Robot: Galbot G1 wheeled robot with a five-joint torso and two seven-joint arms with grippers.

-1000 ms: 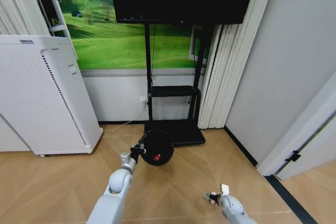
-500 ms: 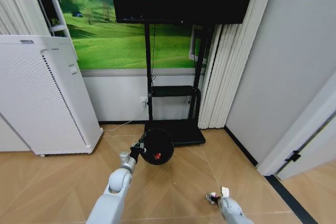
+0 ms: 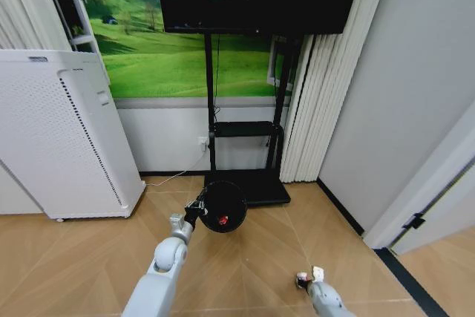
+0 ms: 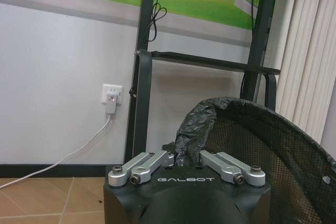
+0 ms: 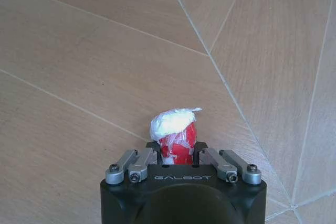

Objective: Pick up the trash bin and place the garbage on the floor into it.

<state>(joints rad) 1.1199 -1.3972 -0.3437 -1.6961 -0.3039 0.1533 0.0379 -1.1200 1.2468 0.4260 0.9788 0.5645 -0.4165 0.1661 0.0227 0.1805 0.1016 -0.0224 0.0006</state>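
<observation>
We judge the main risk to be at the right gripper point(image 5: 177, 150): its fingers are pinched on a red-and-white scrap point(image 5: 175, 132) only by the scrap's lower end, with the white crumpled top standing free beyond the fingertips, so a quick swing toward the bin could let the piece twist or slip out onto the wooden floor point(image 5: 79, 66). In the head view that gripper point(image 3: 306, 279) sits at the lower right of the frame, near the bottom edge, and the scrap point(image 3: 317, 272) shows as a small white and red fleck at its tip. A second risk lies with the trash bin point(image 3: 223, 206), which we see just below the middle of the head frame, held off the floor by the left gripper point(image 3: 197, 206) and tipped so that its dark mouth faces the camera, with 1 red piece point(image 3: 222, 220) already inside. In the left wrist view the left gripper point(image 4: 181, 157) is pressed together on the bin's rim and a fold of the black liner point(image 4: 193, 124), the mesh wall of the bin point(image 4: 262, 145) curving off to the lower right of that frame; if the hold rests mostly on the liner, the bin could sag or turn, and the tilt could spill what it holds. The bin and the scrap stand well apart, the bin toward the upper left of the scrap in the head frame.
</observation>
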